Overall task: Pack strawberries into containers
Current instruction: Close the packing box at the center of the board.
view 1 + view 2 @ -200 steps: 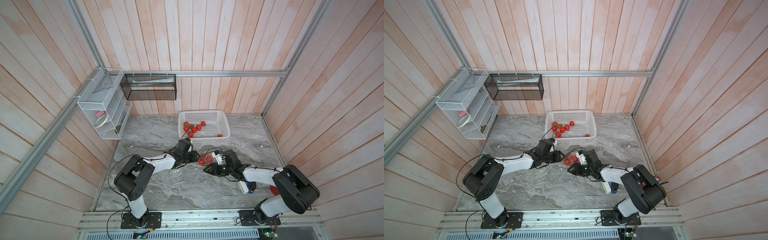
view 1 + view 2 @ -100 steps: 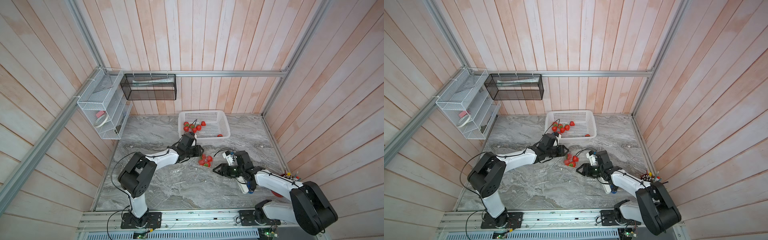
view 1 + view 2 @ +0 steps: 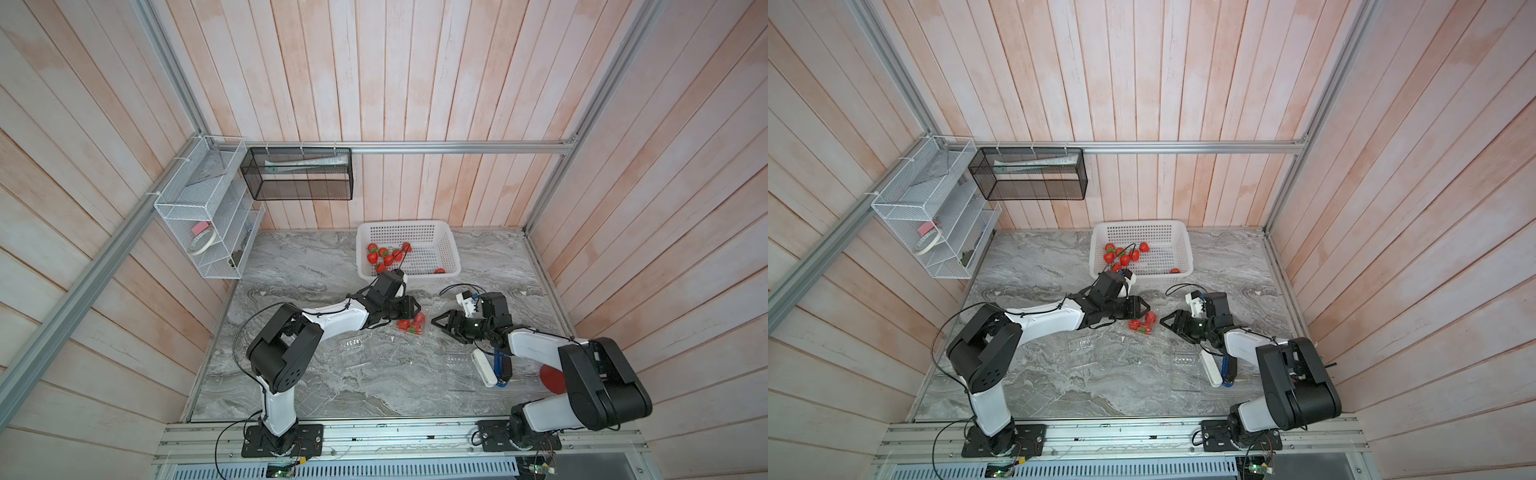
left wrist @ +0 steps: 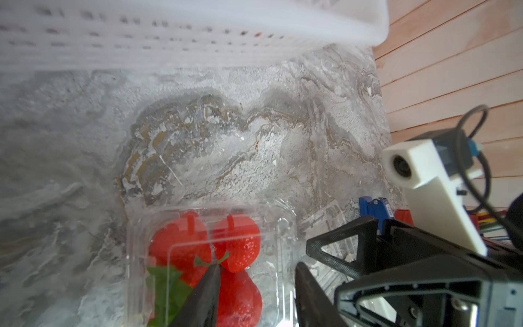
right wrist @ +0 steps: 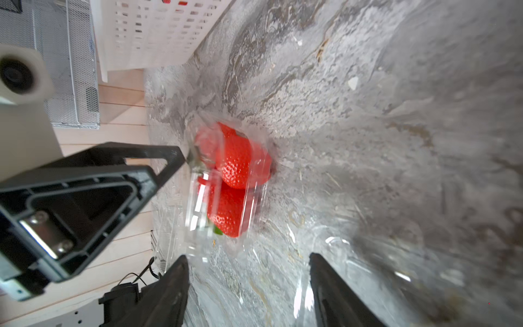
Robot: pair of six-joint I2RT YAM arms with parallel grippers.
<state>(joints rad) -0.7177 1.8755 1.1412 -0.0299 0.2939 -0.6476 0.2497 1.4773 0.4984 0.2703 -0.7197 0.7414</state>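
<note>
Marble table (image 3: 374, 386) inside a wood-panelled booth, seen from above. Since a second ago the left hand (image 3: 417, 309) has slid rightward over the box (image 4: 285, 235) at mid-table; its jaws stand apart and one fingertip (image 4: 212, 277) rests on the clear lid. Several strawberries (image 4: 240, 246) lie inside. Further right, the right hand (image 3: 440, 324), which touched the box a second ago, has backed just clear of it and spread wider, holding nothing. Edges next: a white wire rack (image 3: 199, 224) and a black mesh rack (image 3: 299, 174) hang on the walls at the far left corner; a white basket (image 3: 453, 253) with more strawberries sits against the back edge, just beyond the left hand. The table's left side and front are mostly open, apart from one empty box (image 3: 352, 343) left of centre, another by the right arm, then a white bar (image 3: 484, 372), a blue item (image 3: 500, 368) and a red cup (image 3: 550, 376) near the right edge.
</note>
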